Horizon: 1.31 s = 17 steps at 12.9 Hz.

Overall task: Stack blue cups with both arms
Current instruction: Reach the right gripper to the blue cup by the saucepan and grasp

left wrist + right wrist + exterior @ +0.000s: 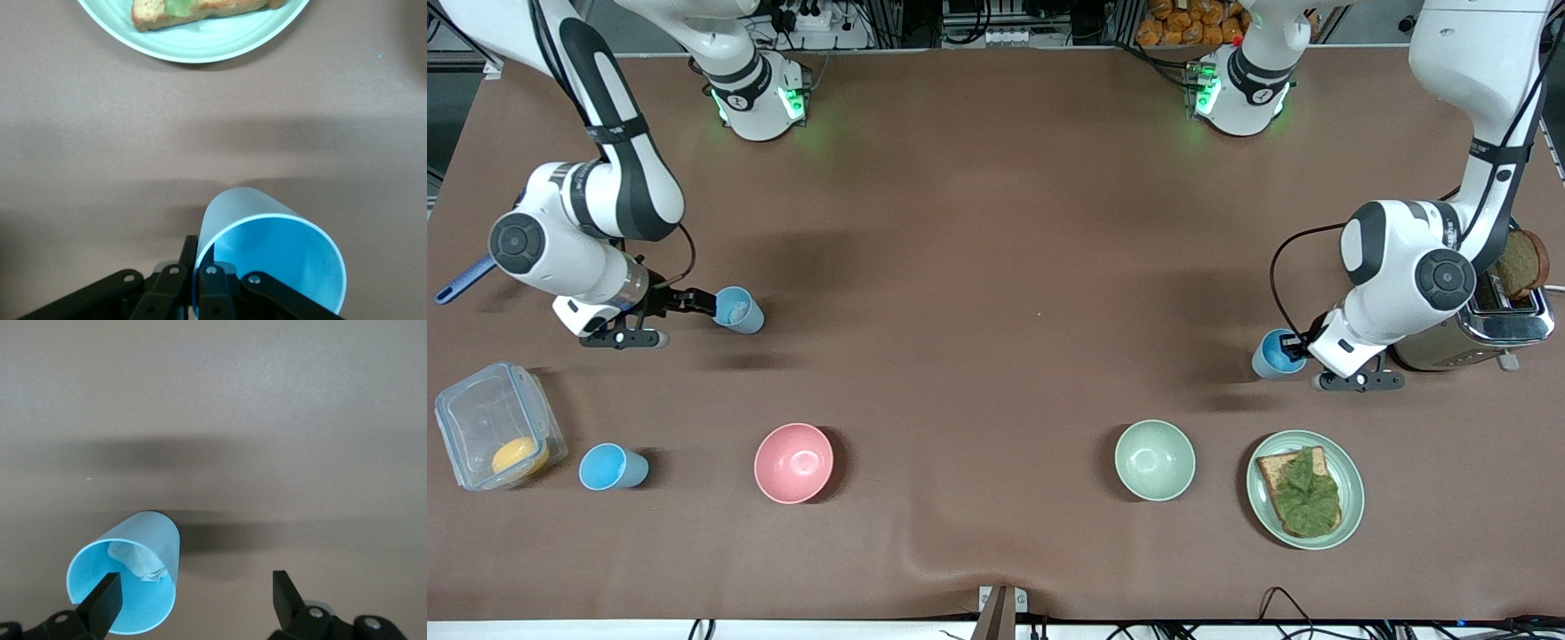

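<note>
the table (pixel 978 267) is covered with a matt brown cloth-like sheet, smooth but for a soft fold near the front edge. the three blue cups (pixel 740 310) (pixel 1278 354) (pixel 612 467) look like smooth plastic, satin outside and brighter inside; one holds a crumpled, papery white scrap (pixel 140 560). the pink bowl (pixel 793 462) and pale green bowl (pixel 1154 460) are smooth with a soft sheen, as is the green plate (pixel 1352 489). the toaster (pixel 1494 329) is shiny polished metal. the storage box (pixel 489 418) is clear glossy plastic. arm shells are glossy white, each tool (pixel 197 277) (pixel 193 603) matt black.
</note>
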Each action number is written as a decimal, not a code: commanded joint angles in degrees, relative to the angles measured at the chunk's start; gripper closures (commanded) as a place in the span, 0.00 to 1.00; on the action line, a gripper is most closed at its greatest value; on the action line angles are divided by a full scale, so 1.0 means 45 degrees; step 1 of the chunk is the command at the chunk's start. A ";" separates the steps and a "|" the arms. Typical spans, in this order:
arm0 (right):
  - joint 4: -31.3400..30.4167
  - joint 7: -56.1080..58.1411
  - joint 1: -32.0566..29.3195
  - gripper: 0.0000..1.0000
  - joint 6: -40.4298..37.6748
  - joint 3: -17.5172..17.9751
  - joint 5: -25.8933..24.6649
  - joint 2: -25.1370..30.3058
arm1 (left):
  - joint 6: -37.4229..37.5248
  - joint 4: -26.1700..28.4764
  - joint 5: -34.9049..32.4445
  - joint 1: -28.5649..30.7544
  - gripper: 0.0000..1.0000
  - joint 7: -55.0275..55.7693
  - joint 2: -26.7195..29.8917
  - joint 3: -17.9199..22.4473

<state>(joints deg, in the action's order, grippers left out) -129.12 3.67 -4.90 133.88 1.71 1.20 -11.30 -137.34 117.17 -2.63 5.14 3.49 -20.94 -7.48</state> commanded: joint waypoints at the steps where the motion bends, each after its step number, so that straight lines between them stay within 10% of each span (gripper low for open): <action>1: -0.0350 0.0181 -0.0023 0.00 0.0560 0.0049 0.0183 -0.0163 | 0.0597 -0.0293 -0.0081 -0.0029 1.00 -0.0013 0.0258 -0.0212; 3: -0.0350 0.0181 -0.0023 0.00 0.0562 0.0049 0.0184 -0.0281 | 0.0657 -0.0392 -0.0021 -0.0088 1.00 0.0084 0.0219 -0.0406; 10: -0.0292 0.0006 0.0348 0.98 0.0465 0.0068 0.1160 -0.0731 | 0.0793 -0.0607 -0.0002 -0.0108 1.00 0.0085 0.0219 -0.0486; 17: 0.0410 -0.0054 0.1322 1.00 -0.0882 0.0574 0.2309 -0.0088 | 0.2160 -0.1408 -0.0002 -0.0068 1.00 -0.0013 0.0258 -0.0486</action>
<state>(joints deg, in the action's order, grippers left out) -128.26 3.76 -0.68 132.44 3.48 8.85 -14.21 -129.86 111.70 -2.63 4.60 3.50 -20.61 -9.37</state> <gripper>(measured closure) 0.978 0.969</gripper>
